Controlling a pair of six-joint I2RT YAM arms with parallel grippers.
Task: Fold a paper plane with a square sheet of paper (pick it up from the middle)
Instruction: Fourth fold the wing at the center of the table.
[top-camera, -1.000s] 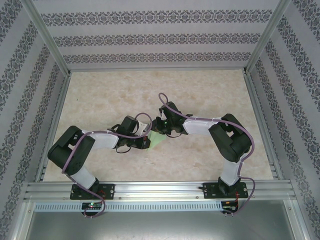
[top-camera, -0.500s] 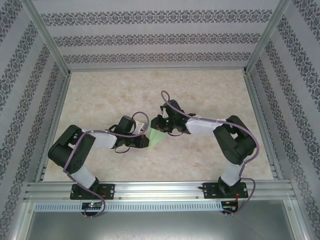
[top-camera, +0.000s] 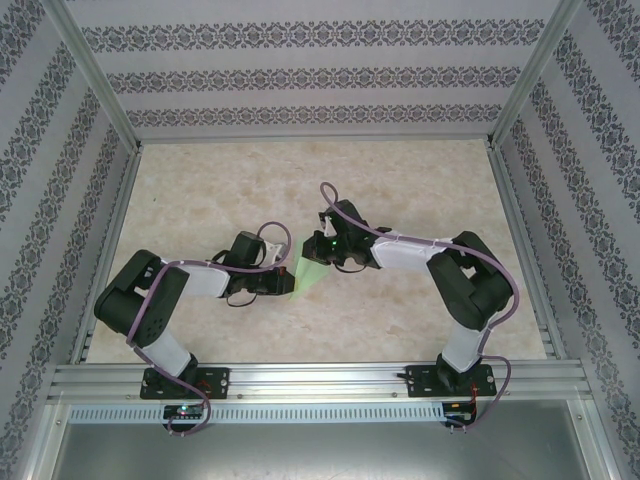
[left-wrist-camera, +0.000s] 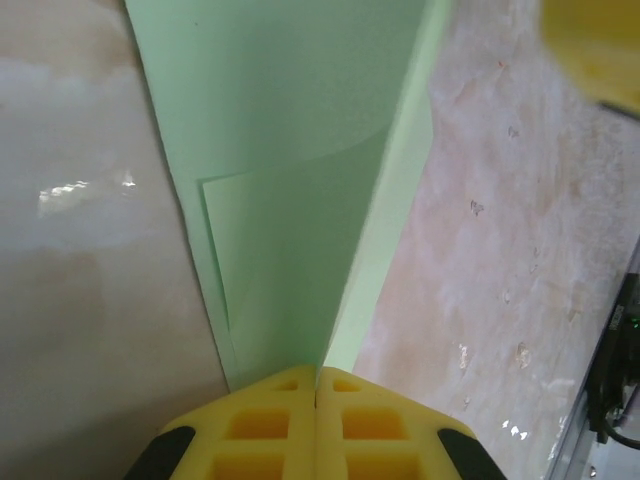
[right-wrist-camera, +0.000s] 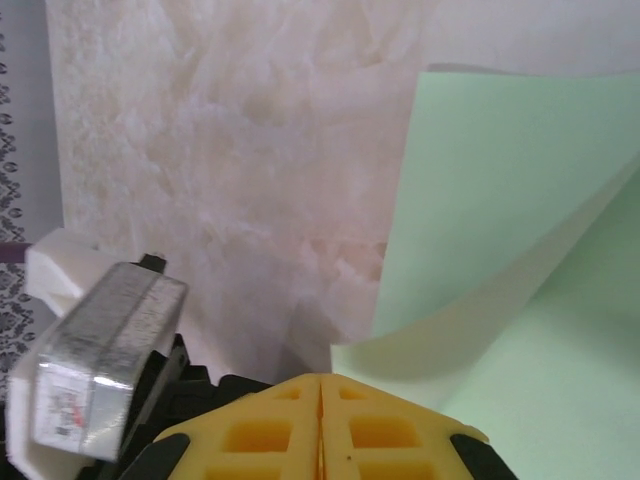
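Your square sheet of paper (top-camera: 311, 272) is pale green, plain and partly folded, with a flap lying over it beside a long crease. It sits mid-worktop (top-camera: 420, 180), one layer curling upward. The left hand (left-wrist-camera: 317, 372) pinches its narrow end and the right hand (right-wrist-camera: 320, 378) pinches another edge.

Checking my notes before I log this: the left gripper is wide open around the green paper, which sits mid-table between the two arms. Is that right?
Not quite. The left gripper is shut, not open: its yellow fingers are pressed together, pinching the green paper, as the left wrist view shows. The rest stands.
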